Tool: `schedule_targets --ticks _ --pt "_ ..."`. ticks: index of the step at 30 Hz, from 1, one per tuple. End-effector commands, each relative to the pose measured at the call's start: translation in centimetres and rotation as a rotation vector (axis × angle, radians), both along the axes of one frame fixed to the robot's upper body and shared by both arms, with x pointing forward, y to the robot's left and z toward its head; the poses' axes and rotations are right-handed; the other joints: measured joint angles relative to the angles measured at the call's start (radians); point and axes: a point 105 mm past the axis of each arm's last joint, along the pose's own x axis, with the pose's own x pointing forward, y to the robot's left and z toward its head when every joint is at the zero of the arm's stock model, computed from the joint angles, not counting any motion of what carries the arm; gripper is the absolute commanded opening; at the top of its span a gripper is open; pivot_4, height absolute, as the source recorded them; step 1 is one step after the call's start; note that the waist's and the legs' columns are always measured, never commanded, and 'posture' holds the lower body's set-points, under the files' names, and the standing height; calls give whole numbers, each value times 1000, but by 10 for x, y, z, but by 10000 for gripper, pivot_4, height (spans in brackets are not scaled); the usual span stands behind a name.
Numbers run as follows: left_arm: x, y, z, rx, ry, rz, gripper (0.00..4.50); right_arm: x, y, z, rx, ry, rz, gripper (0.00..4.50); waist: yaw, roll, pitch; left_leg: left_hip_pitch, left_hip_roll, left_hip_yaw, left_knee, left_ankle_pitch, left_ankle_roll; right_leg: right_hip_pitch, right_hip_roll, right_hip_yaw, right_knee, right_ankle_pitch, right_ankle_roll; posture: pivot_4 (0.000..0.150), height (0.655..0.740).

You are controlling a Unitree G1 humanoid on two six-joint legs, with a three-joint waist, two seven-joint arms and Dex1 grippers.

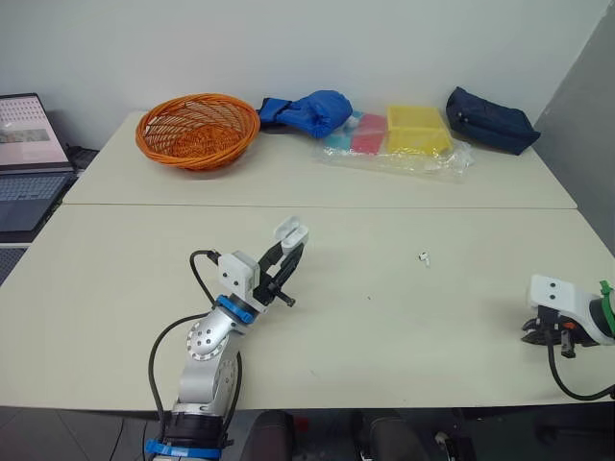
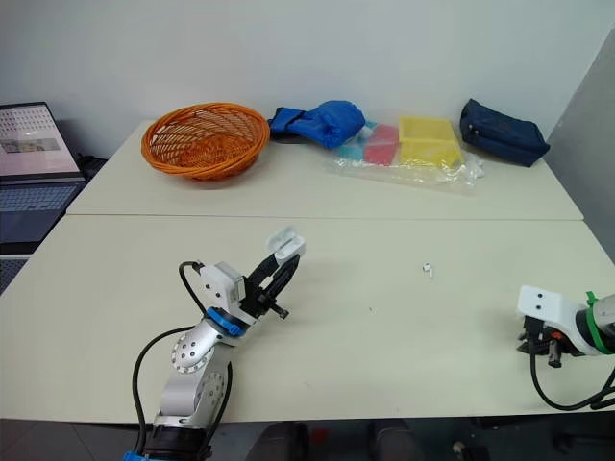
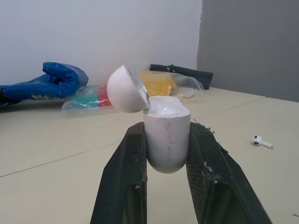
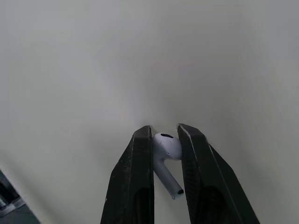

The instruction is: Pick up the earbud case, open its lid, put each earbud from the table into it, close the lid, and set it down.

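Note:
My left gripper (image 1: 285, 257) is shut on the white earbud case (image 3: 167, 135), holding it above the middle of the near table. The case's rounded lid (image 3: 127, 88) is swung open to one side. One white earbud (image 1: 424, 257) lies on the table to the right of the case, seen also as the earbud (image 3: 260, 141) in the left wrist view. At the table's right near edge, my right gripper (image 1: 544, 333) points down at the tabletop. Its fingers (image 4: 140, 177) are shut on a second white earbud (image 4: 166, 147), stem hanging between them.
On the far table stand an orange wicker basket (image 1: 198, 130), a blue boxing glove (image 1: 309, 112), a clear bag of coloured packs (image 1: 404, 139) and a dark blue pouch (image 1: 490, 119). A laptop (image 1: 29, 154) sits off the table's left side. A seam (image 1: 317, 206) divides the two tables.

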Motion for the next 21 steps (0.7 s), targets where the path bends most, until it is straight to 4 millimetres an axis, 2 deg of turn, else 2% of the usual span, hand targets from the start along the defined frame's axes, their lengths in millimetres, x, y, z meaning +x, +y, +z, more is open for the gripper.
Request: schedule_targets --ticks 1,10,15,21 --pt "-5 -6 15 5 -48 -19 7474 -2 -13 1 -65 10 5 4233 0 0 0 0 0 0 0 0 0 0 0 0 0 0 0 1500 7400" --pt "-6 -11 18 2 -41 -21 7474 3 -5 -1 -36 -24 22 4233 0 0 0 3 0 0 1 0 0 3 0 0 0 0 -1 1500 7400" --pt "-7 -5 14 8 -31 -14 7474 5 -14 3 -64 -46 14 20970 0 0 0 3 0 0 1 0 0 4 0 0 0 -1 -1 1500 7400" --pt "-9 -7 10 6 -26 -16 7474 1 -18 4 -71 -32 8 20970 0 0 0 3 0 0 1 0 0 4 0 0 -1 0 -1 1500 7400"
